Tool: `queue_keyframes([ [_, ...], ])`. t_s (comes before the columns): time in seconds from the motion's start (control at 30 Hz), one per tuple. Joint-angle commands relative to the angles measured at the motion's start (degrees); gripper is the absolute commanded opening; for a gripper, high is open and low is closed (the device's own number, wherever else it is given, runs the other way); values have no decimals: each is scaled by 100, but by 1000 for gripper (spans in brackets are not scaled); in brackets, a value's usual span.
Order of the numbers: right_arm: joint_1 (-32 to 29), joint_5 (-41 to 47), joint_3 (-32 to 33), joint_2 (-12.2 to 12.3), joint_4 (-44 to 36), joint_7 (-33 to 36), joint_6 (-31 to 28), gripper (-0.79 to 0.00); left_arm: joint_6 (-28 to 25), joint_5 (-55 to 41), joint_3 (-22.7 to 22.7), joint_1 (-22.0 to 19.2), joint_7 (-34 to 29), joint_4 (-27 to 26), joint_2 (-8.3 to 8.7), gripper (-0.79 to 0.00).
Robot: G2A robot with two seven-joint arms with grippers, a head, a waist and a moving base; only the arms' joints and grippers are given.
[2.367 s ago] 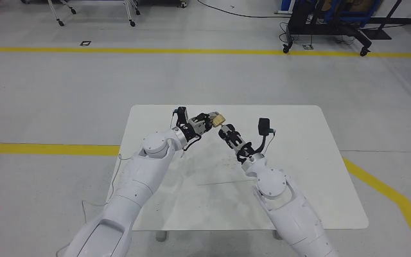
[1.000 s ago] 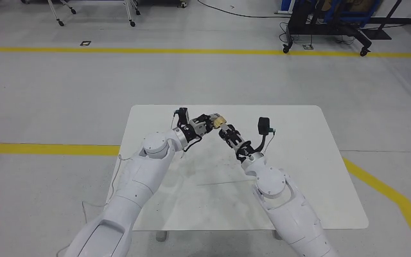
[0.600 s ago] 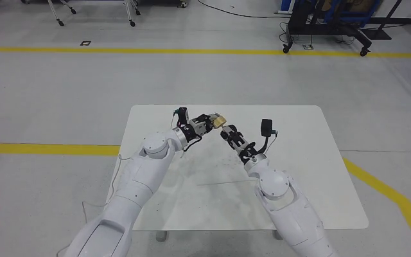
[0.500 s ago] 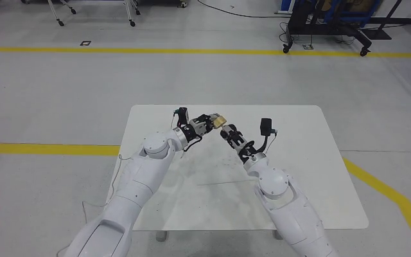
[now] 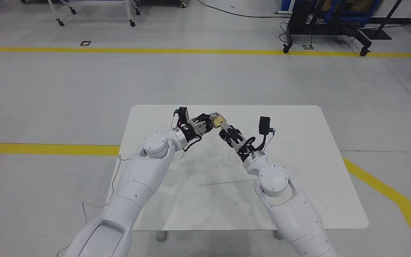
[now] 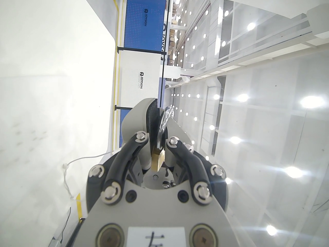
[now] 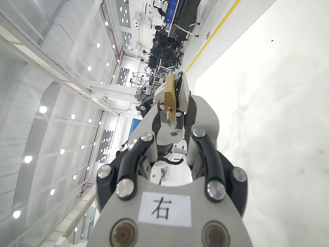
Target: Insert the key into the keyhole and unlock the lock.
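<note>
A small brass padlock [image 5: 218, 119] is held up above the white table [image 5: 302, 186], at the middle of its far part. My left gripper [image 6: 160, 125] is shut on its silver shackle [image 6: 164, 122], with the brass body [image 6: 157, 159] lying back between the fingers. In the right wrist view the padlock [image 7: 170, 95] points its keyhole end at my right gripper [image 7: 171, 123]. That gripper is opening around a silver key [image 7: 168, 116], whose tip is at the keyhole. I cannot tell how deep the key sits. From above, the right gripper [image 5: 226, 133] stands just in front of the padlock.
Both arms meet above the far middle of the table, whose bare top [image 5: 192, 193] spreads around them. Its far edge [image 5: 225, 106] lies close behind the padlock. Beyond it is grey floor with a yellow line [image 5: 128, 49].
My right gripper has edged a little forward towards the padlock, closing the gap between key and lock. The left arm has kept the padlock in place.
</note>
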Motion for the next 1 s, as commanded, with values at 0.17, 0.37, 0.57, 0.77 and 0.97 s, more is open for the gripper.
queue_keyframes([
  [0.17, 2, -4, -3, 0, 1, -4, 2, 0, -145, -13, -14, -10, 51, 47, -11, -785],
  [0.37, -132, 1100, 297, 10, 2, 648, -447, 0, -484, -185, -90, 26, -18, 80, -20, -785],
  [0.57, -120, 2382, 807, 94, 325, 2124, -597, -486, -727, -232, -69, -9, -165, 150, -42, -785],
  [0.77, 167, 2657, 792, 100, 684, 2366, -373, -591, -972, -264, -26, -51, -378, 231, -68, -785],
  [0.97, 394, 2868, 670, 83, 963, 2490, -303, -699, -1036, -215, -8, -79, -394, 282, -78, -785],
])
